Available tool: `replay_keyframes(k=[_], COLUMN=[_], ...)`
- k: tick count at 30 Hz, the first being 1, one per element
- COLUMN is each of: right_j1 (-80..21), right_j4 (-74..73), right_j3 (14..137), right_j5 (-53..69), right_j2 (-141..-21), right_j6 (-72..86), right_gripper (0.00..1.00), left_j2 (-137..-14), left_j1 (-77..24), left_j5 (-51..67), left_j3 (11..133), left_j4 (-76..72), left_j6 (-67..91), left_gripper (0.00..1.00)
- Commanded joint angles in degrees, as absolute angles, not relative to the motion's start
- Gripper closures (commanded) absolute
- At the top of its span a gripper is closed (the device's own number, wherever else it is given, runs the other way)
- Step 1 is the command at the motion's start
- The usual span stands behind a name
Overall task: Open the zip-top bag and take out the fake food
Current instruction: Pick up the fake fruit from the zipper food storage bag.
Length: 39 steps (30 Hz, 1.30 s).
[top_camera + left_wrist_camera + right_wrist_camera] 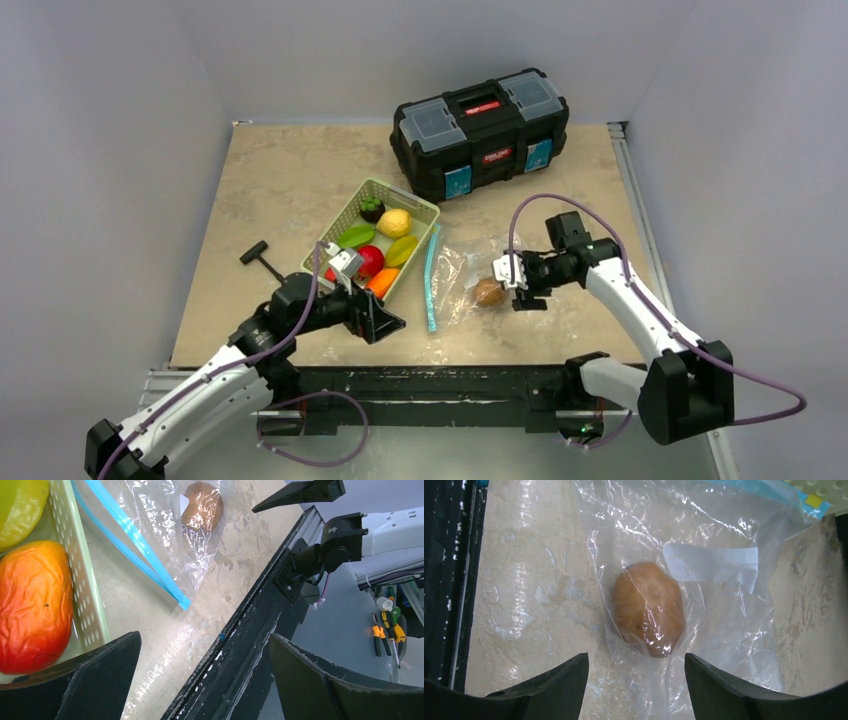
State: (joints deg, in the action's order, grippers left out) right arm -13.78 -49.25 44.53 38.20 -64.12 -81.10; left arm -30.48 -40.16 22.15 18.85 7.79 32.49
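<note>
Clear crinkly zip-top bag (719, 625), teal zip strip (135, 545), brown potato (649, 607) inside, left gripper (202, 637) and right gripper (635, 656) jaws apart, empty

Our left gripper (380, 322) reaches to the right, well above the table, jaws spread wide; our right gripper (520, 285) angles down toward our left side, jaws also parted
</note>
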Motion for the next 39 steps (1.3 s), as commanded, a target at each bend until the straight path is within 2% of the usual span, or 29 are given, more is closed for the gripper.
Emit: replay_keyframes(k=[1, 12, 16, 26, 35, 39], right_j1=[-13.58, -14.64, -16.83, -20.82, -22.55, -22.84], right_j4=[-48.35, -44.31, -42.97, -38.75, -38.49, -38.57], right_j3=[45.12, 47.25, 47.69, 46.15, 47.09, 47.44], right_j5=[34.17, 33.03, 30.66, 24.71, 23.28, 24.04], right_j2=[-66.62, -73.74, -77.32, -81.91, -84.63, -84.31], right_j6=[-83.07, -83.62, -83.39, -81.32, -80.08, -80.11], right_gripper=[0.32, 0.3, 0.32, 0.54, 0.86, 0.92], left_j2=[-31.27, -33.35, -34.04, -34.99, -36.03, -36.32], left_j1=[-39.95, -39.93, -39.9, -39.9, -39.91, -39.91], left_j5=[23.35, 23.81, 23.98, 24.24, 24.27, 24.16], left_j3=[18.97, 18.94, 18.71, 18.51, 18.28, 17.95], left_j4=[5.34, 3.94, 3.28, 2.68, 2.2, 1.88], left_j6=[32.58, 32.34, 32.47, 32.24, 32.16, 32.05], left_gripper=[0.01, 0.01, 0.01, 0.02, 0.03, 0.03])
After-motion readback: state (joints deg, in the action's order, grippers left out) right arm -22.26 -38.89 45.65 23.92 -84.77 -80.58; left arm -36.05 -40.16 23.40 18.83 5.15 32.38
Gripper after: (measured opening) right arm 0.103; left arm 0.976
